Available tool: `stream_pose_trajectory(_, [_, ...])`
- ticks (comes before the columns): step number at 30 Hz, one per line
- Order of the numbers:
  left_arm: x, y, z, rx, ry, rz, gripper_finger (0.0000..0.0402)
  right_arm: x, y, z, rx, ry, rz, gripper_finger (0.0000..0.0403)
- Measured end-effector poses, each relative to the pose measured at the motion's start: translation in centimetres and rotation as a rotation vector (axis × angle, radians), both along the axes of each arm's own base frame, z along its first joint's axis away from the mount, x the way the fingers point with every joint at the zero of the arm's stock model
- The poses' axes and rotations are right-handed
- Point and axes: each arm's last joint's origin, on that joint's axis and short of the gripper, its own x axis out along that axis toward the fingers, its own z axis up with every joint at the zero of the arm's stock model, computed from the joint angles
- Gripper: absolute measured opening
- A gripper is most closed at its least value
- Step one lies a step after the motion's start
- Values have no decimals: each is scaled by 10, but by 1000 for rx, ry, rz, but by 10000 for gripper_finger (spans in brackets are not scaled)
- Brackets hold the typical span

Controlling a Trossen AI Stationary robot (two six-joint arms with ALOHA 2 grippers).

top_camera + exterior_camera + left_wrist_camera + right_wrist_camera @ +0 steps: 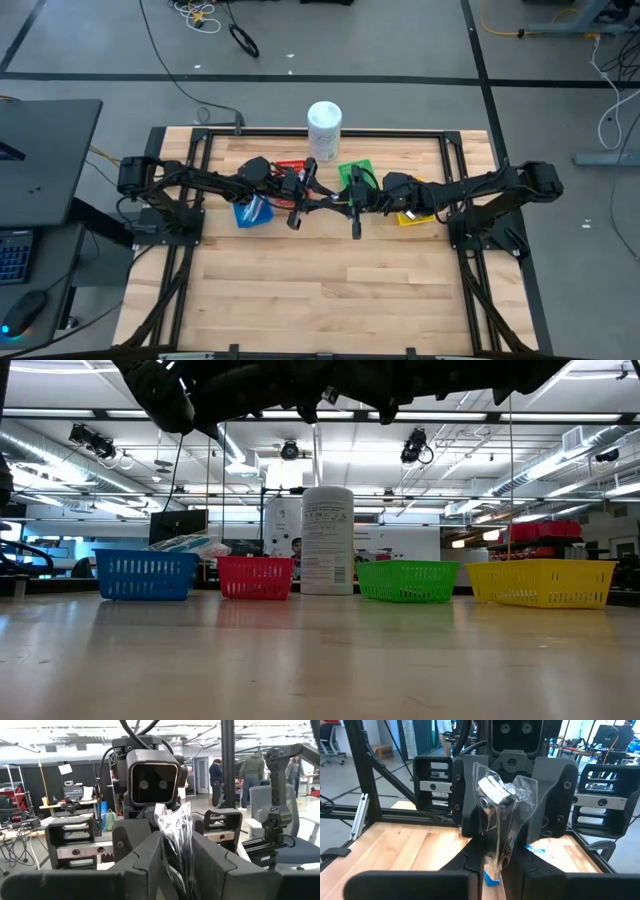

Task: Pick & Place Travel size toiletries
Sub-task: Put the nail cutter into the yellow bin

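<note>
A clear crinkled plastic pouch [506,802] with a small white item [495,790] inside hangs in the air over the middle of the table, between my two grippers. They meet tip to tip in the high view, the left gripper [305,202] facing the right gripper [350,204]. The left gripper [175,870] is shut on the pouch [176,832], and the right gripper [492,870] is shut on it as well. Something blue [490,878] shows low between the right fingers. The low view shows only the arms' undersides at its top edge. My left gripper pinches the clear pouch between its two fingers, level, coming from the table's left. The crumpled plastic [177,855] stands up out of the narrow gap. The pouch is lifted clear of the table. My right gripper pinches the same pouch between its two fingers, level, coming from the table's right. It holds the plastic's lower part [500,851]; the part with the white item rises above the fingers. One layer or several, I cannot tell.
Along the far half of the table stand a blue basket [146,575] with packets in it, a red basket [255,577], a white tub [327,540], a green basket [407,580] and a yellow basket [540,582]. The near half is bare wood [320,290]. People stand in the room beyond.
</note>
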Motion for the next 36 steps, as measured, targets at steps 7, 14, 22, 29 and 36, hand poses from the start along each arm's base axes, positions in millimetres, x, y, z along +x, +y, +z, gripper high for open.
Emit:
stream_pose_trajectory(7, [0, 0, -1, 19, 3, 5, 137, 0, -1, 0, -10, 1, -34, 44])
stream_pose_trajectory(14, [1, 2, -3, 29, 22, 57, 183, -2, -4, -4, -29, 55, -145, 44])
stream_pose_trajectory(22, [4, 10, -23, 65, 229, 358, 210, -25, -7, -7, -43, 261, -333, 44])
stream_pose_trajectory(29, [2, 15, -36, 86, 363, 533, 211, -65, -15, -35, 5, 667, -653, 44])
stream_pose_trajectory(36, [1, 15, -40, 29, 407, 529, 211, -103, -18, -53, 288, 901, -972, 44])
